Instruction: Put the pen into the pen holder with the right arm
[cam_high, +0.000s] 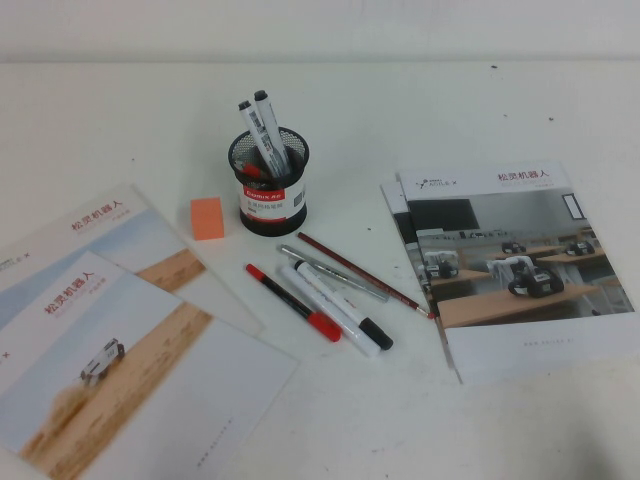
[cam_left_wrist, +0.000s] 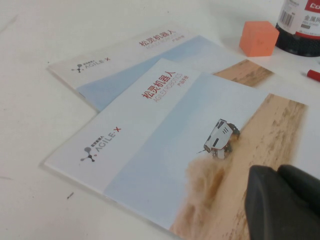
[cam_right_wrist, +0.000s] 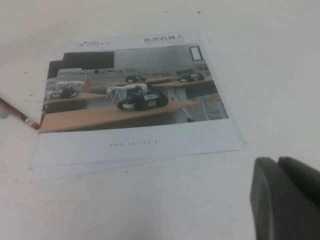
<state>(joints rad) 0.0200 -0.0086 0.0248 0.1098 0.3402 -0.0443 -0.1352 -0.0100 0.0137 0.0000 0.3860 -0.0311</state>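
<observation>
The pen holder (cam_high: 270, 190), a black mesh cup with a red-and-white label, stands at the table's middle back; its base shows in the left wrist view (cam_left_wrist: 300, 25). Two white markers with dark lettering and black caps (cam_high: 262, 125) stand tilted in it; I cannot tell which is the pen. A plainer white black-capped marker (cam_high: 342, 306) lies on the table in front. Neither arm shows in the high view. My right gripper (cam_right_wrist: 277, 161) is shut and empty, near the right brochure (cam_right_wrist: 135, 100). My left gripper (cam_left_wrist: 277, 171) is shut and empty over the left brochures (cam_left_wrist: 175, 150).
An orange cube (cam_high: 207, 217) sits left of the holder. A red pen (cam_high: 295, 302), a second white marker (cam_high: 352, 338), a silver pen (cam_high: 335, 273) and a red pencil (cam_high: 365, 275) lie in front of it. Brochures lie at left (cam_high: 120, 350) and right (cam_high: 520, 270).
</observation>
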